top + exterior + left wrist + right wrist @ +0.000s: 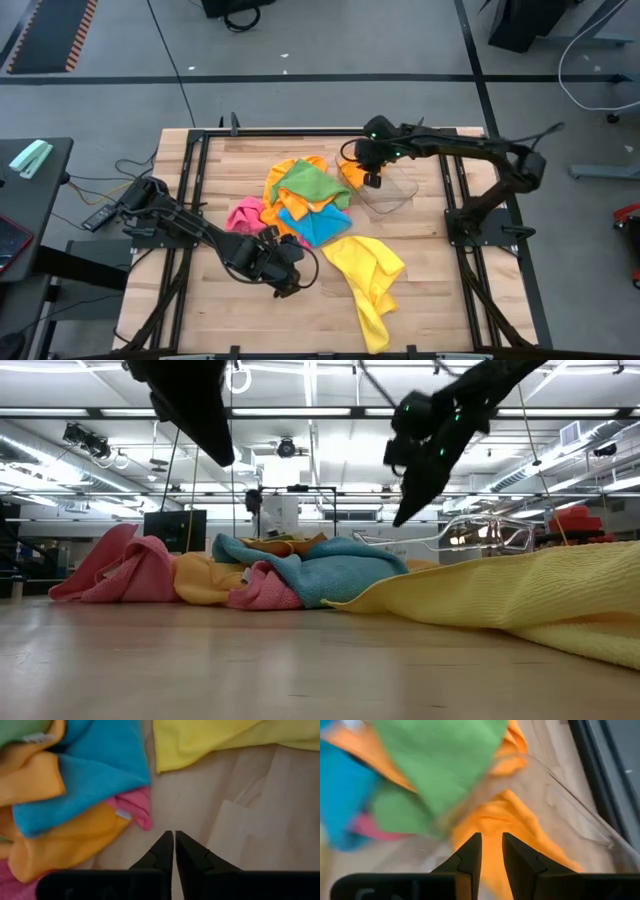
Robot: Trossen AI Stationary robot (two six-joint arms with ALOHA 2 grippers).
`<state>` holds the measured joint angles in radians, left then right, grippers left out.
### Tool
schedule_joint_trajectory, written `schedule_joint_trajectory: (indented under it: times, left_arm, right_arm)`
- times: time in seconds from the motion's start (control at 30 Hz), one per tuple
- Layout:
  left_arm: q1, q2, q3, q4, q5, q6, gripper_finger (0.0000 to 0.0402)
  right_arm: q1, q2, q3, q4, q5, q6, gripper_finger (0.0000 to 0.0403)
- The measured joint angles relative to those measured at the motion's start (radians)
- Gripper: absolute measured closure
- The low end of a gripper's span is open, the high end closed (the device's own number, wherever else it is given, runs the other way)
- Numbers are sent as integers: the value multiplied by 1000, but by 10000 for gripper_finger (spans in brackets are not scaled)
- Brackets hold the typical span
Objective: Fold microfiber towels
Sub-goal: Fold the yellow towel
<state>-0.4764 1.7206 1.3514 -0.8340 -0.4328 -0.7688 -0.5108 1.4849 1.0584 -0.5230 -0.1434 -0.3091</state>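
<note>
1. Heap of soft microfiber towels lay mid-table on the pale wooden table: green on top, blue, pink and orange beneath.
2. Loose yellow towel sprawled nearer the front edge, just beside the heap.
3. Left gripper hung over bare wood beside the pink and blue cloths, fingers almost together, holding nothing.
4. Right gripper hovered above the clear plastic tray and an orange cloth inside it, fingers slightly apart, empty.
</note>
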Motion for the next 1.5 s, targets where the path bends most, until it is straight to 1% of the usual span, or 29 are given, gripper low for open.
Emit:
schedule_joint_trajectory:
  times: [0.1, 0.2, 0.33, 0.43, 0.53, 0.67, 0.8, 0.87, 1.0, 1.1, 1.17, 1.23, 1.3, 1.33, 1.5]
  left_arm:
    - [23, 0, 0, 19, 0, 48, 367]
    - [44, 0, 0, 56, 0, 101, 376]
    - [72, 0, 0, 111, 0, 175, 389]
    - [95, 0, 0, 141, 0, 186, 392]
    - [117, 0, 0, 161, 0, 187, 388]
    - [143, 0, 0, 179, 1, 186, 371]
    - [157, 0, 0, 190, 0, 169, 364]
    - [161, 0, 0, 208, 0, 149, 365]
    - [161, 0, 0, 250, 1, 154, 375]
    - [161, 0, 0, 259, 1, 160, 381]
    - [158, 0, 0, 258, 19, 160, 383]
    - [153, 0, 0, 257, 35, 160, 385]
    - [147, 0, -1, 260, 40, 151, 385]
    - [143, 0, -1, 262, 44, 147, 385]
    - [107, 0, -1, 279, 53, 181, 379]
  right_arm:
    - [34, -67, 17, -53, -65, 114, 317]
    - [89, -125, 17, -107, -156, 218, 317]
    - [191, -174, 17, -197, -173, 312, 317]
    - [279, -193, 13, -230, -171, 362, 317]
    - [382, -197, -9, -213, -173, 390, 317]
    - [515, -172, -77, -118, -172, 418, 317]
    - [648, -129, -149, -29, -172, 502, 317]
    - [711, -108, -177, -28, -149, 582, 317]
    - [828, -91, -230, -4, -63, 732, 310]
    - [881, -92, -264, 63, -40, 873, 290]
    - [907, -92, -272, 98, -25, 992, 275]
    - [938, -87, -275, 131, -13, 1077, 261]
    - [976, -84, -275, 164, -9, 1119, 251]
    - [996, -83, -275, 176, 9, 1132, 249]
    - [1083, -47, -275, 201, 139, 1145, 244]
